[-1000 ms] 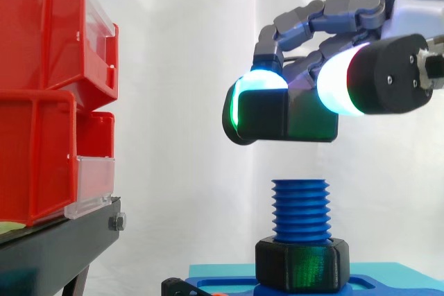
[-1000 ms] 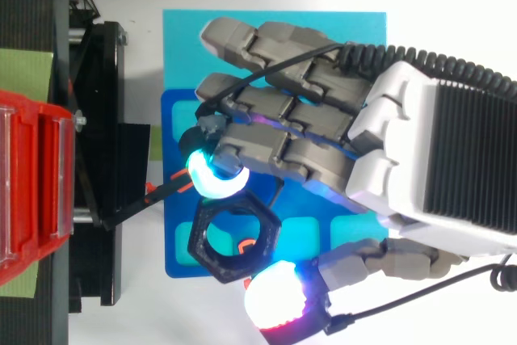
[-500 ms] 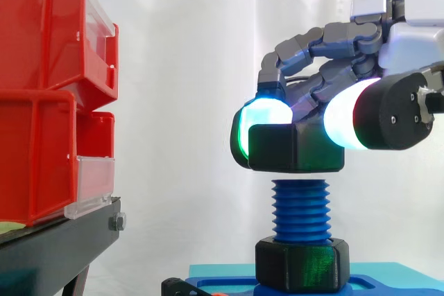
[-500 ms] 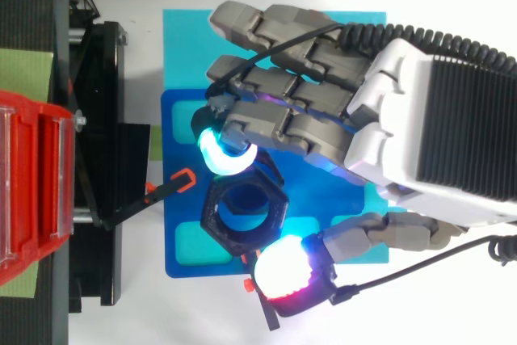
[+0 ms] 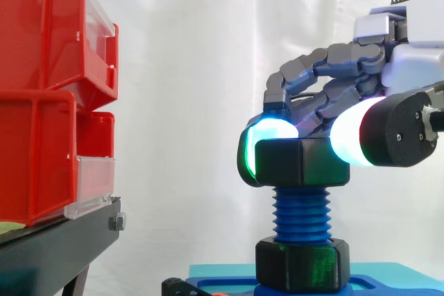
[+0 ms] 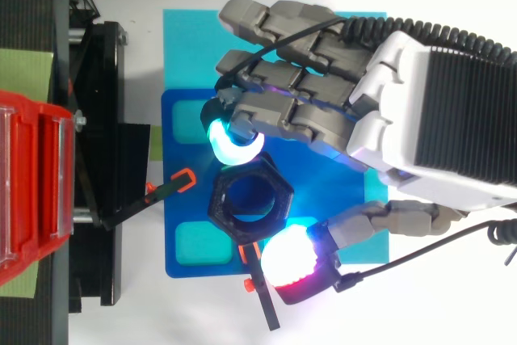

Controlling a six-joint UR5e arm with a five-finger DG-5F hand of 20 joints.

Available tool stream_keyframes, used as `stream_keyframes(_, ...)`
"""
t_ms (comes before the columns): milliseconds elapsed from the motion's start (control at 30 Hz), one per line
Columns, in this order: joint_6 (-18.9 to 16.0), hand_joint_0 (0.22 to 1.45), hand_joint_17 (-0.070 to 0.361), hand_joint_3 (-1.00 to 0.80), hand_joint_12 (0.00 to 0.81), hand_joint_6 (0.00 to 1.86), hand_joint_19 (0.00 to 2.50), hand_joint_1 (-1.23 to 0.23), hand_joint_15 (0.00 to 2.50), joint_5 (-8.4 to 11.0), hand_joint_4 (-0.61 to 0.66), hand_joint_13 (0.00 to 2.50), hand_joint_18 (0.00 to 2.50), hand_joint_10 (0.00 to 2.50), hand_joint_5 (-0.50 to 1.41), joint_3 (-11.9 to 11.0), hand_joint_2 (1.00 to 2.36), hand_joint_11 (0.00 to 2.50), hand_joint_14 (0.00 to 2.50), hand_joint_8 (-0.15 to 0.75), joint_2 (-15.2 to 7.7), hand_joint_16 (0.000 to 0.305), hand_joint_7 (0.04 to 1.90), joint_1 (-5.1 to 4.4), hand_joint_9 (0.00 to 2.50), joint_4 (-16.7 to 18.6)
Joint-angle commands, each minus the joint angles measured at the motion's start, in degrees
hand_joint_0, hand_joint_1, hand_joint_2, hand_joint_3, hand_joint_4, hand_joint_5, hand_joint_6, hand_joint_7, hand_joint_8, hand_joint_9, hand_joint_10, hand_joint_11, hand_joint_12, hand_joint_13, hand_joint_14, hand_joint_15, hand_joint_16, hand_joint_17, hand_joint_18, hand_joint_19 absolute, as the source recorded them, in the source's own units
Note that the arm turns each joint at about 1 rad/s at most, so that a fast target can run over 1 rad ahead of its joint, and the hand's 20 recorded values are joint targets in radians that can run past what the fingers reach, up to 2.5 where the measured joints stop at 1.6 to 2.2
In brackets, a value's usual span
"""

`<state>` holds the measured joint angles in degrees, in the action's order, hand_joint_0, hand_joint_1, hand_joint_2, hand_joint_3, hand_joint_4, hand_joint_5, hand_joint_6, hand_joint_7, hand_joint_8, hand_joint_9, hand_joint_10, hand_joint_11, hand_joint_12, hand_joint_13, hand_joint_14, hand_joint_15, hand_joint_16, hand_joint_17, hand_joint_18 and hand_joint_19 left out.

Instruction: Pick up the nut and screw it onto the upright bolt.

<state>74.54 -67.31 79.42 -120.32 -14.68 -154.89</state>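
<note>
**Side view.** The nut (image 5: 302, 163) sits on the top of the bolt (image 5: 300, 211), centre right of the frame, and looks level. It is pinched between a glowing fingertip (image 5: 267, 133) on its left and the thumb pad (image 5: 347, 142) on its right. Whether the first thread has caught cannot be seen.
- Risk: cross-threading, if turning begins with the nut tilted or off axis. Uneven pressure from the pads is the probable cause.
- A base nut (image 5: 300, 265) sits at the bolt's foot, on the plate (image 5: 395, 272).
- The hand (image 5: 333, 77) enters from the upper right, its fingers arched down over the nut.

**Top view.** The nut (image 6: 218, 198) lies at centre frame, with blue showing through its bore.
- Risk: the grasp appears to rest on two pads alone. A slip off the hex during rotation would drop the nut onto the plate (image 6: 186, 38).
- The hand (image 6: 436, 111) lies back-up from the right edge, fingers pointing left.
- Its cyan pad bears on the nut's upper edge and its thumb pad on the lower right.
</note>
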Motion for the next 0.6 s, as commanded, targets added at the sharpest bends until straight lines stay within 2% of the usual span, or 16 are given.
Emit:
stream_keyframes(0,0.00,0.57,0.100,-0.49,0.352,0.67,0.01,-0.65,0.00,-0.02,0.31,0.47,0.43,0.00,-0.18,0.03,1.00,0.00,0.00,0.320,0.00,0.044,1.11,0.09,0.47,0.03)
stream_keyframes(333,0.00,0.57,0.100,-0.49,0.351,0.67,0.00,-0.65,0.00,-0.19,0.31,0.46,0.43,0.00,-0.18,0.03,1.00,0.00,0.00,0.320,0.00,0.044,1.12,0.62,0.48,0.03)
stream_keyframes(567,0.00,0.57,0.100,-0.49,0.349,0.67,0.00,-0.65,0.00,-1.42,0.31,0.46,0.43,0.00,-0.18,0.03,1.00,0.00,0.00,0.318,0.00,0.044,1.11,1.50,0.47,0.03)
